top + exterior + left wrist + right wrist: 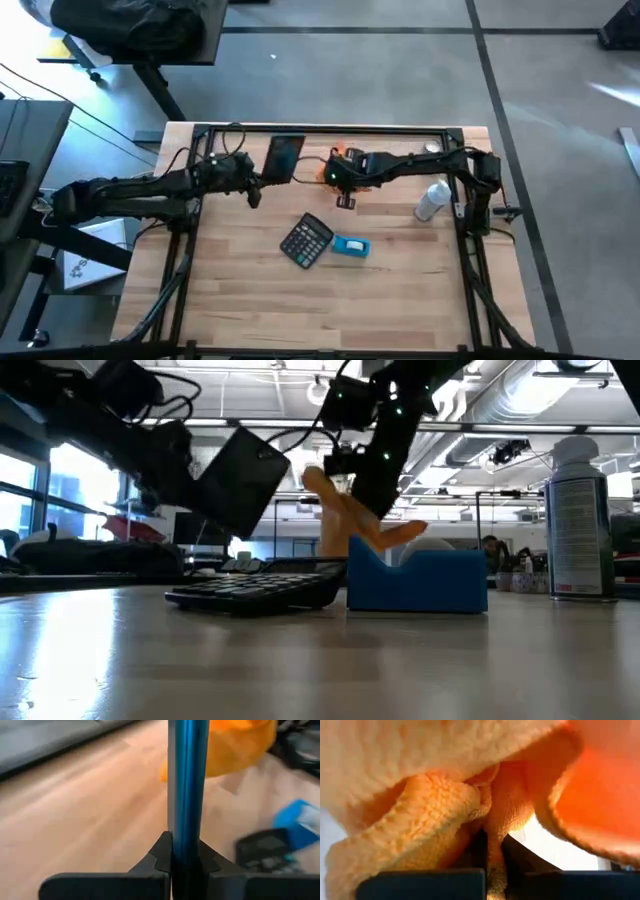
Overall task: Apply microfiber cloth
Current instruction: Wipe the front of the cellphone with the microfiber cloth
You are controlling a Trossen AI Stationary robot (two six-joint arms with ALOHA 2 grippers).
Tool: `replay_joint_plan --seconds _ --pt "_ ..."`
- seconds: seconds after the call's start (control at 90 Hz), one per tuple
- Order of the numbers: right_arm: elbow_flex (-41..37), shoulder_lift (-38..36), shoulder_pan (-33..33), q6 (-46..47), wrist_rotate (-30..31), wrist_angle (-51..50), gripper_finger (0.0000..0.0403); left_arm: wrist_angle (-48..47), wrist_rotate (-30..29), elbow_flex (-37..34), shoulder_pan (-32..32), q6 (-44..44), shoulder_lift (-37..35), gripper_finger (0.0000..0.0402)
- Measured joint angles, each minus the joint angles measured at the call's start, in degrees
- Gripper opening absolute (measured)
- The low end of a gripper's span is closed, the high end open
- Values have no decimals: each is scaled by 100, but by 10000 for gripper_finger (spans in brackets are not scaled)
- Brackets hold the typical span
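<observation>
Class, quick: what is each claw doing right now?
Left claw: shut on the teal slab, held on edge.
Right claw: shut on the orange microfiber cloth.

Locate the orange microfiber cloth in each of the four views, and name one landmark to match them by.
High view: microfiber cloth at the table's far middle, under the right end effector.
Low view: hanging at centre, behind the blue box.
Left wrist view: top, right of centre, behind the teal slab.
Right wrist view: fills the picture.
Landmark: the blue box, except in the right wrist view.
</observation>
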Motion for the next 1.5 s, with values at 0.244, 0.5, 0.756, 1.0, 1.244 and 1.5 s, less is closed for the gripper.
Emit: replay_joint_plan --seconds 0.244,0.5,0.756,1.0,1.244,1.5 --pt "-96 0 227 5 954 -91 0 -500 910 13 151 -260 214 5" --pt "-96 0 132 260 530 921 2 -2849 1178 551 -25 -450 8 5" --pt "-96 0 98 572 335 1606 88 -4456 1225 781 -643 -644 -19 5" --pt "-95 21 117 889 242 1630 211 -5575 1454 781 -1071 -1093 -421 5" --pt "-94 282 177 755 426 1694 269 -6315 1687 767 -1082 -1280 -775 5" --pt "-94 667 289 652 -443 2708 270 -6313 1873 765 -1114 -1456 -733 6"
